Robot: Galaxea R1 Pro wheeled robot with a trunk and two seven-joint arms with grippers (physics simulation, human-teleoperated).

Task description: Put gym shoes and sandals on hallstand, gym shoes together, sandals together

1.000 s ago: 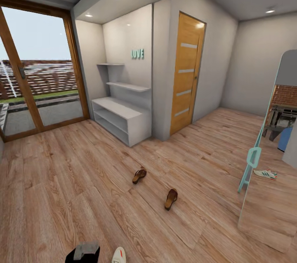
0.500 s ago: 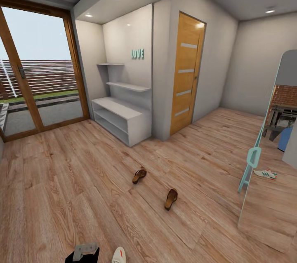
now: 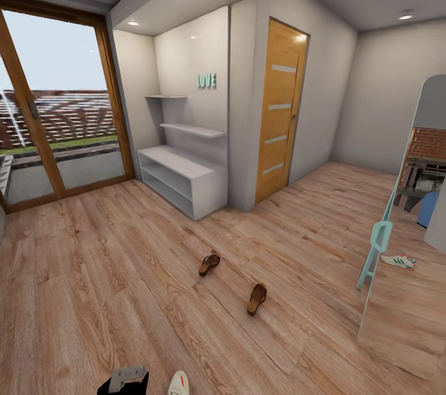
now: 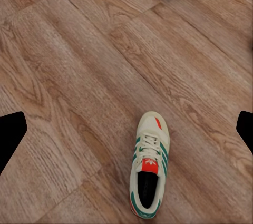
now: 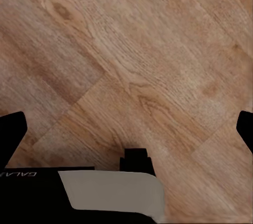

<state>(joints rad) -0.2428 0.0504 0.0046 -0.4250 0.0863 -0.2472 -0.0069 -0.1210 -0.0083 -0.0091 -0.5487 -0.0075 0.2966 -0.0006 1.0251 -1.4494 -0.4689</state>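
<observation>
Your left gripper (image 4: 126,129) hangs over a gym shoe (image 4: 148,167) on the corridor floor (image 3: 111,271), jaws spread wide to straddle it. Your right gripper (image 5: 126,129) is likewise spread, holding nothing. Both sandals (image 3: 209,263) lie between that shoe and the hallstand (image 3: 179,181).

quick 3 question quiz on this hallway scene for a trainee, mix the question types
1. True or false: both sandals lie on the corridor floor, apart from each other.
2. Multiple choice: the hallstand stands A) left of the wooden door, B) right of it, C) behind the mirror.
3. Fill in: in the left wrist view, the left gripper hangs above a gym shoe, its jaws ____.

Key: 1 true. 2 A. 3 open; the fingertips show at opposite edges with nothing between them.
</observation>
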